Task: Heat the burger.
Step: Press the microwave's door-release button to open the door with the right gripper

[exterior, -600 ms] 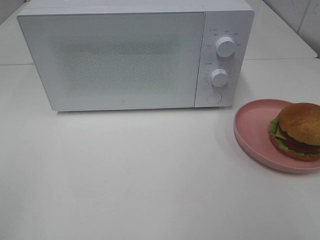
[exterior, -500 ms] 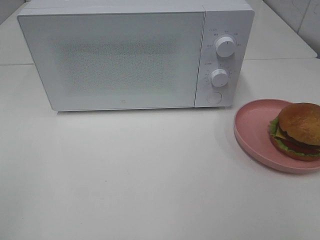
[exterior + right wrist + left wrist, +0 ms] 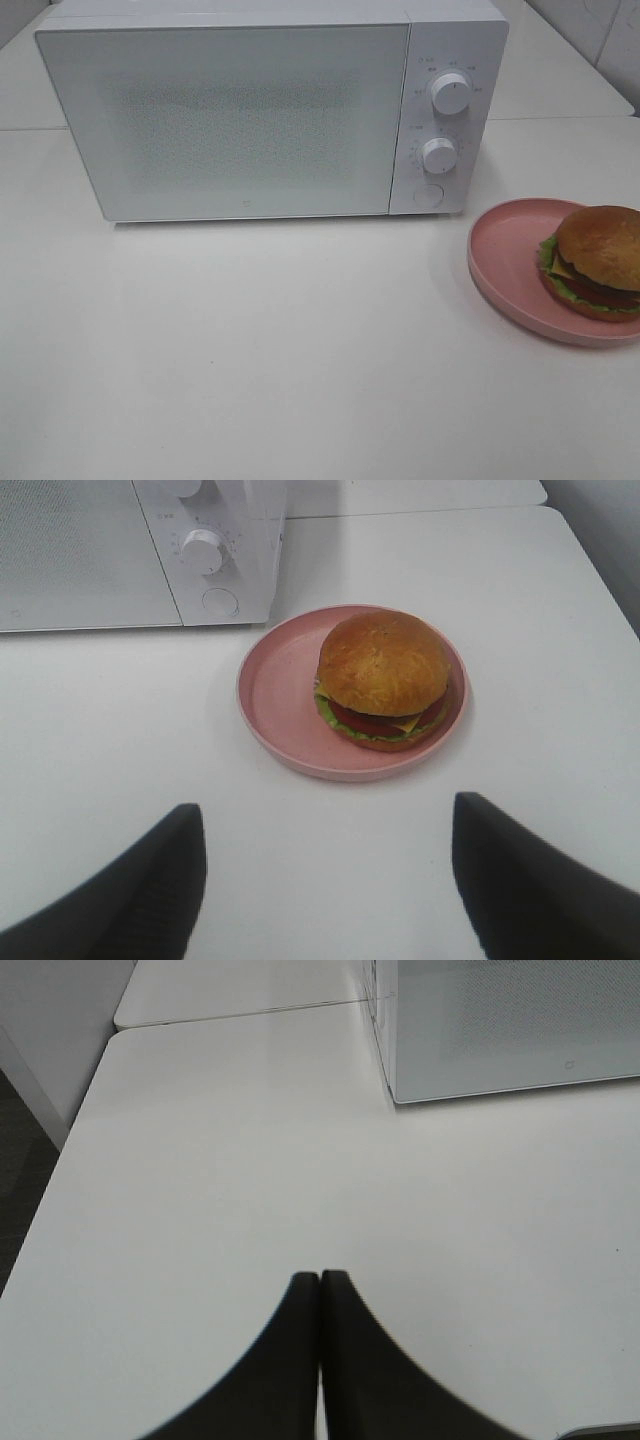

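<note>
The burger sat on a pink plate ahead of the right gripper, jaws wide, empty; brown bun, lettuce, cheese, tomato; left gripper closed.

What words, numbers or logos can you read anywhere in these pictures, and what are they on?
Nothing is clear enough to quote.
Print around the upper knob of the microwave: too small to read.
Print around the lower knob: too small to read.
A small mark low on the microwave's front: too small and blurred to read.
The burger, plate and table: no lettering visible.
</note>
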### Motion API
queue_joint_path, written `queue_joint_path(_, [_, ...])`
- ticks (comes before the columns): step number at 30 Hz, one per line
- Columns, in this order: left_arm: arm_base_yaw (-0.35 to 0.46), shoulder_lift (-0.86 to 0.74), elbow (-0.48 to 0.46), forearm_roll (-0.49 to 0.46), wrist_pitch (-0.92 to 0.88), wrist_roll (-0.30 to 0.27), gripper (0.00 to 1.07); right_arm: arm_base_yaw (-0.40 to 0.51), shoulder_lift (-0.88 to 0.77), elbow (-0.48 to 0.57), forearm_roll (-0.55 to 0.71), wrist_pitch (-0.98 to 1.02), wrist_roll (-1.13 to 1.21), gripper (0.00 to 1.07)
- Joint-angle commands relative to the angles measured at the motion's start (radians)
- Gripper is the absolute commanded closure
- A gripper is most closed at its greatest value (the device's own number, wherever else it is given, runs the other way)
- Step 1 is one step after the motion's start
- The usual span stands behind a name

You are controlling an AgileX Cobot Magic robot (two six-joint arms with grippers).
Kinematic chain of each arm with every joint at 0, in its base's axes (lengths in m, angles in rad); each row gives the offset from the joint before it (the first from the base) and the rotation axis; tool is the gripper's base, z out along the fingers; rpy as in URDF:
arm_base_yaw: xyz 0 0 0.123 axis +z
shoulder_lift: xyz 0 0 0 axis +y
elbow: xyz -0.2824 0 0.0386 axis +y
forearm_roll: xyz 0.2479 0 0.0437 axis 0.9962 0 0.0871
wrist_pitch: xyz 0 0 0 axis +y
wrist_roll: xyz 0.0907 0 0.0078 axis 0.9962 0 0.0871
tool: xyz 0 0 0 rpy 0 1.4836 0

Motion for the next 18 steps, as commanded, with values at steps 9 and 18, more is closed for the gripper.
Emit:
queue_joint_path(9, [-0.001,-0.025,0.002,-0.008,-0.012,0.002,1.06,-0.007,-0.028,0.002,0.006,-0.014,-0.012,0.41])
queue_joint_path(18, [-0.001,-0.025,0.002,-0.008,-0.012,0.002,1.06,-0.007,-0.028,0.002,0.006,-0.014,-0.012,0.41])
